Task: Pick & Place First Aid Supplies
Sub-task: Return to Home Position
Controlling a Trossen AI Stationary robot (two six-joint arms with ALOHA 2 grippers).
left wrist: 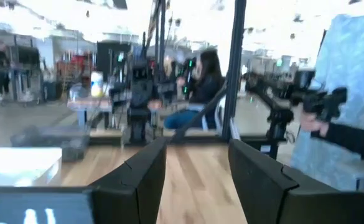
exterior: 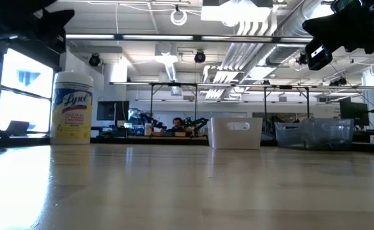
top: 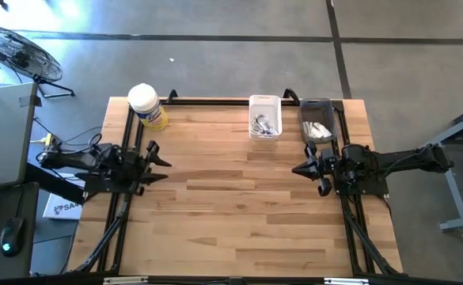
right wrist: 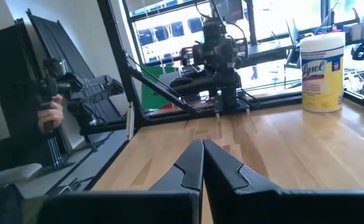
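Observation:
Small first aid packets lie in a white bin (top: 264, 115) and in a clear bin (top: 318, 123) at the table's far edge. The packets in the white bin (top: 263, 125) are white with blue marks, and those in the clear bin (top: 319, 131) are white. My left gripper (top: 157, 162) hovers over the table's left side, open and empty; its fingers stand apart in the left wrist view (left wrist: 197, 168). My right gripper (top: 301, 169) hovers over the right side, just nearer than the clear bin, shut and empty; it also shows in the right wrist view (right wrist: 202, 155).
A yellow tub with a white lid (top: 148, 107) stands at the far left corner. In the low view the tub (exterior: 72, 107), the white bin (exterior: 236, 132) and the clear bin (exterior: 314, 133) stand along the far edge. People show beyond the table; a hand (right wrist: 48, 115) is off its side.

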